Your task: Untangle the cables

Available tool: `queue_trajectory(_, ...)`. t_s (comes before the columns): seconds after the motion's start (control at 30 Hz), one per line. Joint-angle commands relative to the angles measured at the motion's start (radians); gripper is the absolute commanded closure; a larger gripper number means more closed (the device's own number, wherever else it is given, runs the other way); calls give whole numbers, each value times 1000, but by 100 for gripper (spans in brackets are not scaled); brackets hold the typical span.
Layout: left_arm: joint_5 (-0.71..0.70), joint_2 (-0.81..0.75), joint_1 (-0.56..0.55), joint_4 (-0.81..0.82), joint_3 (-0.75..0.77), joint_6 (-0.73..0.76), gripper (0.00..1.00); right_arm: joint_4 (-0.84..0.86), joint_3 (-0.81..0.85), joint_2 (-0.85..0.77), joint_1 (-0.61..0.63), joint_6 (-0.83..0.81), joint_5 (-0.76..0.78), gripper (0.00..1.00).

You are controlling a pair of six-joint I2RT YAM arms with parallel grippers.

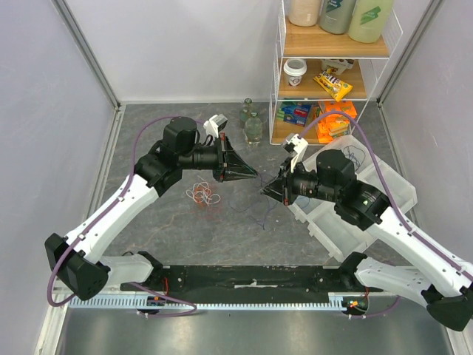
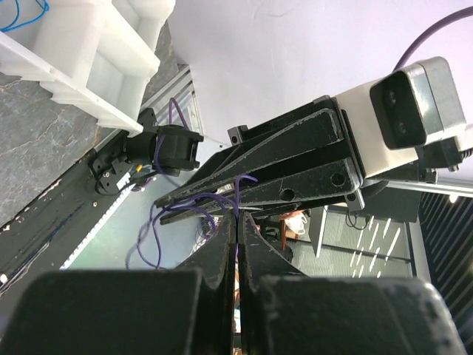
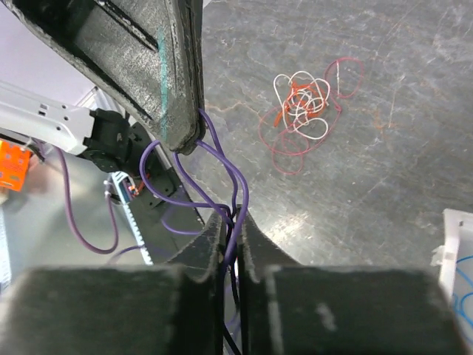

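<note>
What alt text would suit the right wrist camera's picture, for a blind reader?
The right gripper below and the left gripper above each pinch a thin purple cable that loops between them. Beyond, a red, white and orange tangle lies on the grey table.

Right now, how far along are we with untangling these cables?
Done: a blue cable lies in the bin. In hand: left gripper and right gripper are both shut on one purple cable, strung between them. Left: the red, white and orange tangle on the table.

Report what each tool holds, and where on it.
Left tool and right tool both pinch the thin purple cable, at neighbouring spots along its loops.
</note>
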Motion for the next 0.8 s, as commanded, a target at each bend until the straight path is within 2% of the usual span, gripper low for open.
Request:
queue_trajectory(0.0, -7, -27, -7, 38, 25, -15, 98, 97, -7, -8, 2, 46, 14, 99)
queue_trajectory(0.1, -21, -34, -7, 3, 25, 1, 98, 100, -4, -8, 2, 51, 35, 100)
queue_trajectory(0.13, -22, -40, -7, -5, 26, 14, 96, 99, -4, -7, 2, 55, 46, 100)
queue_trajectory(0.23, -112, -74, -6, -87, 45, 69, 61, 94, -13, -2, 2, 72, 63, 100)
queue_trajectory(0.33, -244, -114, 6, -216, 77, 119, 19, 74, -27, 3, 2, 89, 104, 100)
queue_trajectory(0.37, -270, -122, 14, -254, 94, 127, 13, 41, -15, 21, 2, 91, 128, 100)
queue_trajectory(0.47, -394, -145, 25, -371, 160, 187, 9, -6, 2, 76, 2, 69, 141, 100)
queue_trajectory(0.57, -560, -194, 26, -489, 171, 178, 8, -145, 43, 131, 0, 109, 352, 100)
queue_trajectory(0.6, -576, -226, 28, -494, 149, 167, 8, -203, 74, 157, -3, 132, 477, 100)
queue_trajectory(0.67, -570, -270, 31, -480, 105, 155, 10, -307, 111, 203, -35, 170, 623, 100)
queue_trajectory(0.77, -548, -326, 31, -470, 31, 126, 12, -331, 111, 217, -176, 190, 661, 100)
